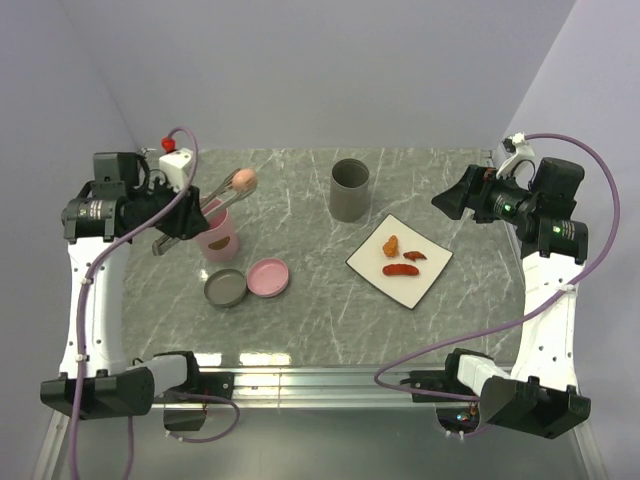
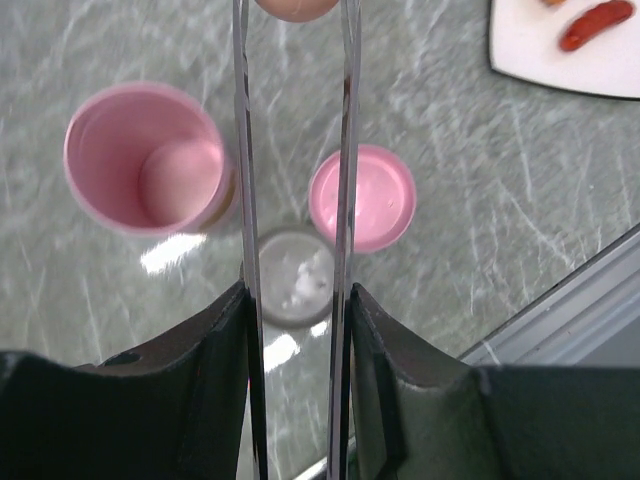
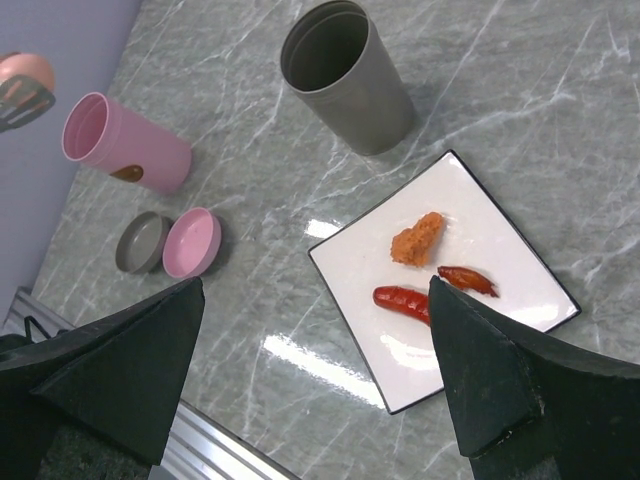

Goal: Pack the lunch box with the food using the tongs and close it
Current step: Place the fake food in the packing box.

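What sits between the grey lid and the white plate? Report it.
The pink lid, right beside the grey lid; then bare tabletop up to the white plate. The top view shows it clearly.

The marble table (image 1: pixel 310 330) holds a pink cup (image 1: pixel 218 240), grey lid (image 1: pixel 226 288) and pink lid (image 1: pixel 268 277) toward its left edge, a grey cup (image 1: pixel 349 190) mid-far, and a white plate (image 1: pixel 410 290) rightward.

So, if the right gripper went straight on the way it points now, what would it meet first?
Probably the pink cup or one of the lids, or the table close to them; depth is hard to judge. The right gripper is open, and nothing else stands in that line.
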Tool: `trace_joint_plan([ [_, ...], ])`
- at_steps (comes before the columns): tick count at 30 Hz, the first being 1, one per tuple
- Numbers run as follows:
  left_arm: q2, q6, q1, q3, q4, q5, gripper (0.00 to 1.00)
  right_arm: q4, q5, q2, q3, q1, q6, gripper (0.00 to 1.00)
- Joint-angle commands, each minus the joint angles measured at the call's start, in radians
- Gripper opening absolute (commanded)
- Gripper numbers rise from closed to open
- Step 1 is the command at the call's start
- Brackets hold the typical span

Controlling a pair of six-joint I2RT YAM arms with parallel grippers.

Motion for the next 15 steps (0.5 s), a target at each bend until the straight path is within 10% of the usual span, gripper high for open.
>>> trace_joint_plan([
  [1, -0.018, 0.071, 0.101, -0.009, -0.091, 0.065, 0.34, 0.03, -0.03, 0.002, 0.003, -0.008, -0.013, 1.0],
  [15, -0.015, 0.168, 0.275, -0.063, -0.177, 0.038, 0.34, 0.024, -0.046, -0.01, -0.02, -0.008, -0.026, 1.0],
])
